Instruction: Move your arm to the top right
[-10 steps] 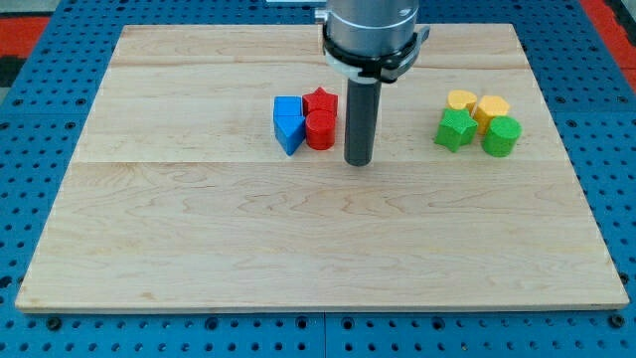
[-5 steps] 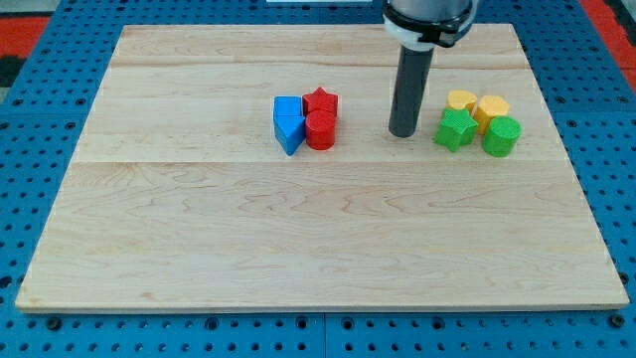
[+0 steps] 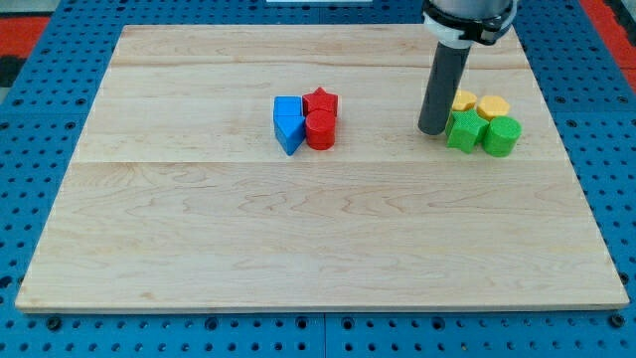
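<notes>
My tip [image 3: 432,131] rests on the wooden board [image 3: 199,249] right of centre, touching the left side of the green star block [image 3: 463,132]. The rod hides part of a yellow block [image 3: 463,100] behind it. A second yellow block [image 3: 493,106] and a green cylinder [image 3: 501,136] sit just to the right in the same cluster. Left of my tip, a separate group holds a blue block [image 3: 287,124], a red star [image 3: 320,100] and a red cylinder [image 3: 320,130].
The board lies on a blue pegboard table [image 3: 40,119]. A red surface [image 3: 20,30] shows at the view's top left corner. The arm's dark collar [image 3: 467,18] hangs above the board's top right.
My tip has moved right from beside the red cylinder to the green star. The green star has shifted slightly right against the green cylinder.
</notes>
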`<action>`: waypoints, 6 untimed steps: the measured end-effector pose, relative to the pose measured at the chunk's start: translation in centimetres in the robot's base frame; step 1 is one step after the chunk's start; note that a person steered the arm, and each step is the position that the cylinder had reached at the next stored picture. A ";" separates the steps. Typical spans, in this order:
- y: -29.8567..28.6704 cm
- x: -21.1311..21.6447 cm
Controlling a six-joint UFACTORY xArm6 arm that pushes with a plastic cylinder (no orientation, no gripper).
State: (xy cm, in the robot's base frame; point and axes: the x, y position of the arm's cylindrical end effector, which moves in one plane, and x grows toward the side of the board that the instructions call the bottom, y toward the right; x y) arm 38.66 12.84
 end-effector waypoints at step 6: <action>-9.2 -6.1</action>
State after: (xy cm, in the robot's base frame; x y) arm 32.59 3.59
